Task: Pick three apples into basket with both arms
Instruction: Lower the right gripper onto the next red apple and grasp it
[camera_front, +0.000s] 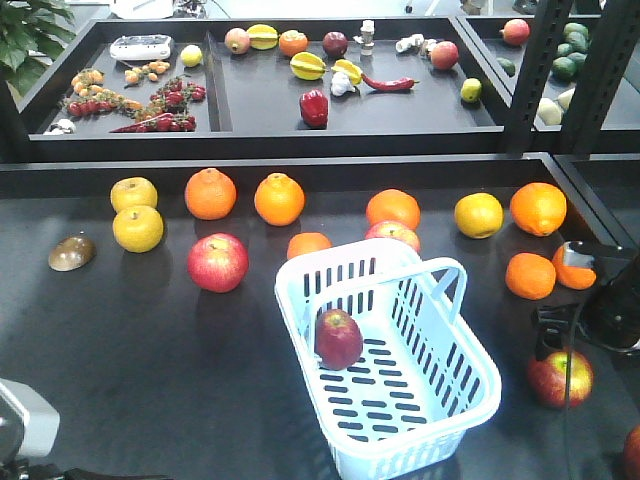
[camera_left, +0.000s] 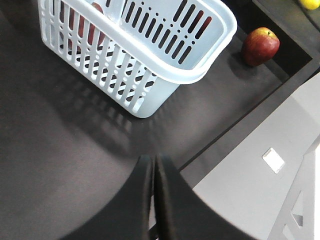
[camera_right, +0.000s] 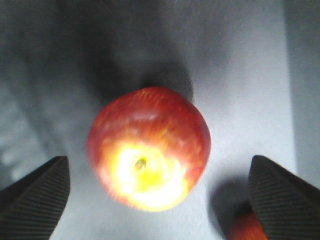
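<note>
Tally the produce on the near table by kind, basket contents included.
Apples: 5 (one in the basket, one cut off at the frame edge)
Oranges: 7 (one partly behind the right arm)
Yellow fruit: 3
Brown oval item: 1
Total: 16

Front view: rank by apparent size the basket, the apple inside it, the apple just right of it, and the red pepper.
Basket. Then apple inside it and apple right of it, too alike to rank. Red pepper smallest, but it sits farther back.

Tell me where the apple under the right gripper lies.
In the front view the apple lies on the table, right of the basket, beneath the right arm.
</note>
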